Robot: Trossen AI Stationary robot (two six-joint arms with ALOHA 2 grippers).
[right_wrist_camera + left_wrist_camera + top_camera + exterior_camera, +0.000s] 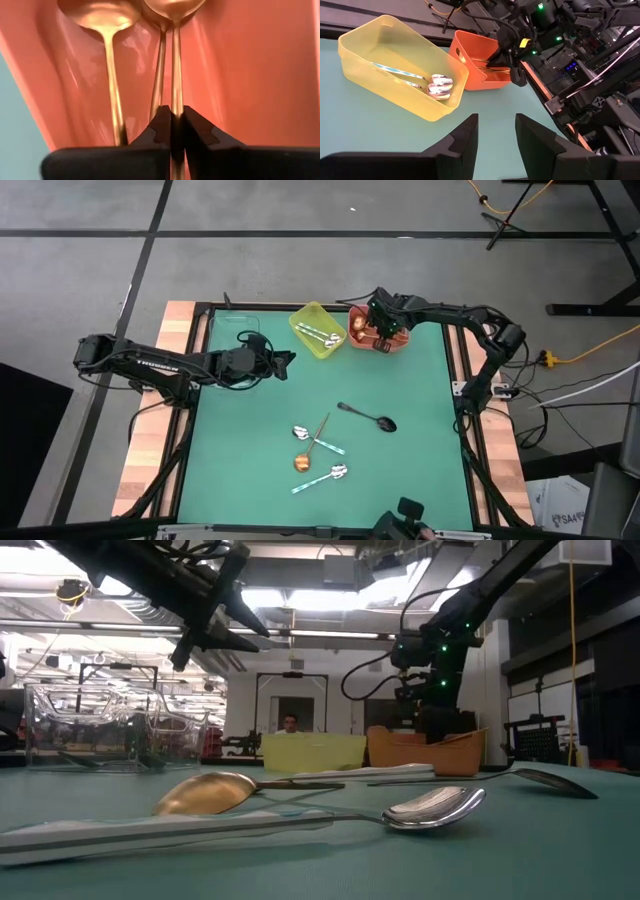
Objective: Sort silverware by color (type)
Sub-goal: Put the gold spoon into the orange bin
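Note:
My right gripper (382, 330) reaches down into the orange bin (366, 323) and is shut on a copper-gold spoon (176, 60). Two more copper spoons (111, 65) lie in that bin. The yellow bin (318, 330) holds two silver spoons with teal handles (436, 86). On the green mat lie a black spoon (368, 417), a copper spoon (310, 448) and two teal-handled spoons (322, 477). My left gripper (290, 360) hovers open above the mat, left of the yellow bin, touching nothing. My right gripper pinches the copper spoon's slim handle (177, 102) between its two fingertips (162, 127). The fingers lie along the handle, coming down into the orange bin from above. The spoon's bowl (175, 7) points away from the fingers, beside another spoon's bowl; whether it rests on the bin floor I cannot tell.
A clear plastic container (236, 328) stands at the far left of the mat, behind my left arm. The three bins line the far edge. The loose spoons cluster in the near middle of the mat. A person (290, 724) shows in the room beyond.

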